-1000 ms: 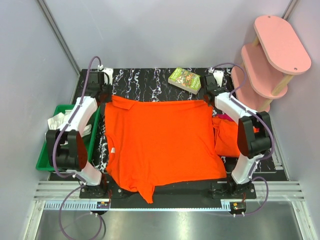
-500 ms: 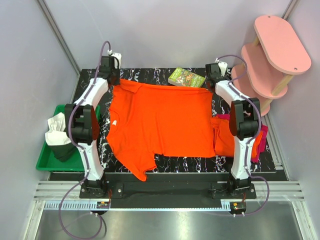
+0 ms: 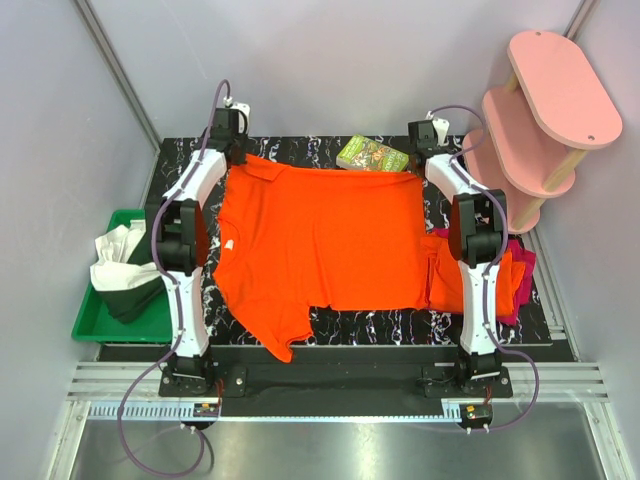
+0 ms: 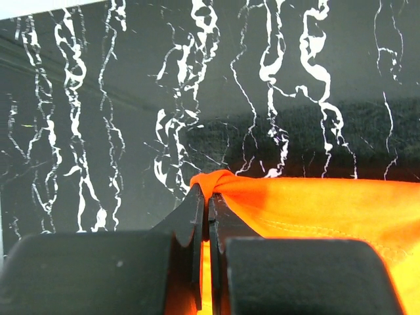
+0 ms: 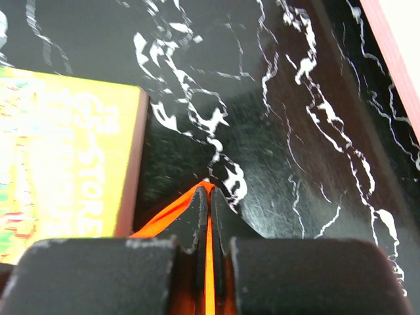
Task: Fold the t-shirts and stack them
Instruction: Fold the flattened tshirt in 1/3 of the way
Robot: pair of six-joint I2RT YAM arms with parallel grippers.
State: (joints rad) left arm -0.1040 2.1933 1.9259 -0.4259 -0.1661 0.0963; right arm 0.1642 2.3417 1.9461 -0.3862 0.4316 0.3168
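Observation:
A bright orange t-shirt [image 3: 325, 240] lies spread over the black marbled table [image 3: 300, 150], stretched between both arms at the far edge. My left gripper [image 3: 236, 158] is shut on its far left corner, the pinched orange cloth [image 4: 220, 182] bunched at the tips. My right gripper [image 3: 420, 170] is shut on the far right corner, a thin edge of orange cloth [image 5: 209, 190] between its jaws. At the right lies a heap of more t-shirts [image 3: 497, 285], orange with magenta-red beneath, partly hidden by the right arm.
A green and yellow book [image 3: 371, 155] lies at the table's far edge, close to the right gripper and large in the right wrist view [image 5: 62, 164]. A green bin [image 3: 90, 325] with white and dark cloth stands left. A pink three-tier stand [image 3: 540, 110] stands far right.
Both arms have reached toward the far edge, dragging the orange shirt away from the near edge and pulling it flat. The shirt's hem no longer hangs over the front.

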